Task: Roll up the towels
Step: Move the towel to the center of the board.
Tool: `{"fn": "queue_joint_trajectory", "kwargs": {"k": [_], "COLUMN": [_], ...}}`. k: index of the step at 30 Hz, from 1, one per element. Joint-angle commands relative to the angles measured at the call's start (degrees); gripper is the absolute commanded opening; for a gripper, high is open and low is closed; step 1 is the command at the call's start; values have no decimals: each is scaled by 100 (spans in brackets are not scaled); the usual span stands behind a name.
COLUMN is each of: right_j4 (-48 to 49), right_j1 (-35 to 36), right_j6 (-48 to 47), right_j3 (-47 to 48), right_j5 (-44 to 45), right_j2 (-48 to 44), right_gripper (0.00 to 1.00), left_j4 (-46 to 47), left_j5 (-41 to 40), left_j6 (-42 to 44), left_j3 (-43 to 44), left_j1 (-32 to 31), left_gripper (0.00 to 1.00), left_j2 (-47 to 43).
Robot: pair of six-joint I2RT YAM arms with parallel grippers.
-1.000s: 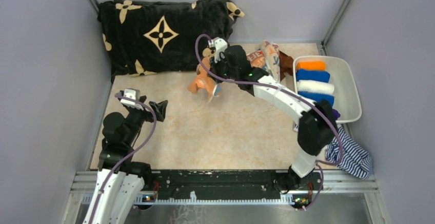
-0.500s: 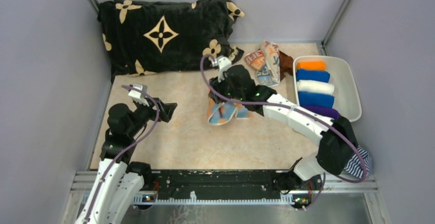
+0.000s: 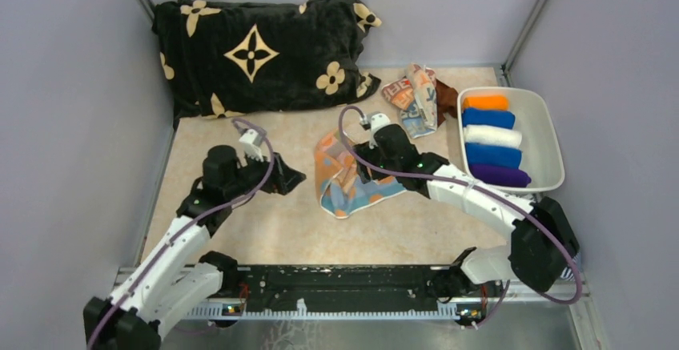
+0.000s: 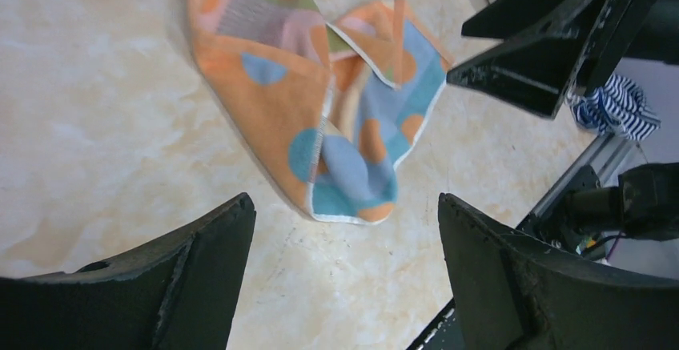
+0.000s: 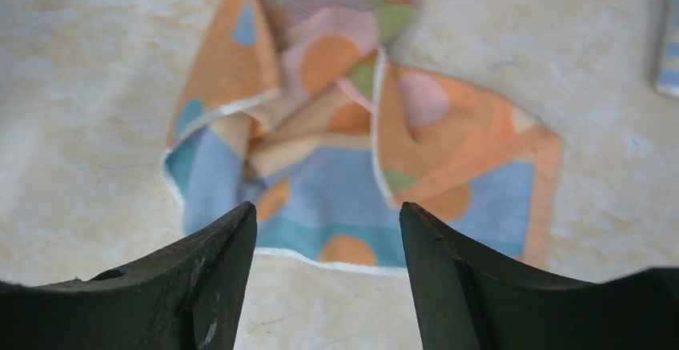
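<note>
An orange-peach printed towel (image 3: pixel 343 178) lies crumpled and partly folded on the table (image 3: pixel 240 142), also seen in the left wrist view (image 4: pixel 312 102) and the right wrist view (image 5: pixel 352 134). My right gripper (image 3: pixel 363 160) hovers at its right edge, open, nothing between its fingers (image 5: pixel 327 215). My left gripper (image 3: pixel 291 179) is just left of the towel, open and empty (image 4: pixel 344 204). A pale blue-white towel with red marks (image 3: pixel 410 98) and a brown one (image 3: pixel 445 94) lie bunched at the back. Several rolled towels (image 3: pixel 488 135) sit in a white bin (image 3: pixel 552 138).
A big black blanket with beige flowers (image 3: pixel 256 46) fills the back left. A navy-and-white striped cloth (image 4: pixel 615 103) lies near the table's front right, by the black front rail (image 3: pixel 336 278). Grey walls close in both sides.
The right gripper carried the orange-peach towel forward, laid it on the table and opened, letting it go. The left arm swung right, up to the towel.
</note>
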Motion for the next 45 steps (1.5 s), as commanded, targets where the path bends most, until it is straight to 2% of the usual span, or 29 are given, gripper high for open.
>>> {"fn": "queue_joint_trajectory", "kwargs": {"k": [1,8,12,18,21,23,26,45], "right_j4": [-86,-374,-409,-402,-309,-264,-240,-108], "right_j1": [-296,-450,-620,-1442,-1741,-1844,-1897,-2079], "right_j6": [407,948,1249,1529,1542,1555,1558,1494], "right_j3": [-450,-1047,-1327,-1585,-1651,-1666,-1671,-1736], "right_j5": [687,1431,1633,976,652,528,517,418], "right_j2": [-543,-929,-1123,-1220,-1232,-1224,-1209,-1017], "right_gripper": [67,73,78,79,79,79,79,79], "left_j4": [96,-189,-374,-537,-786,-940,-1085,-1396], "left_j5": [-833,-2940,-3765,-4477,-4856,-5037,-5180,-5391], "left_j6": [-125,394,796,1459,1706,1829,1937,1738], "left_j3": [437,1447,2186,3156,3605,3889,4171,4307], "left_j1": [-1038,-2453,-2888,-3212,-3282,-3325,-3398,-3577], "left_gripper": [89,88,84,70,60,53,50,51], "left_j2": [834,2506,3452,4674,5242,5583,5969,6602]}}
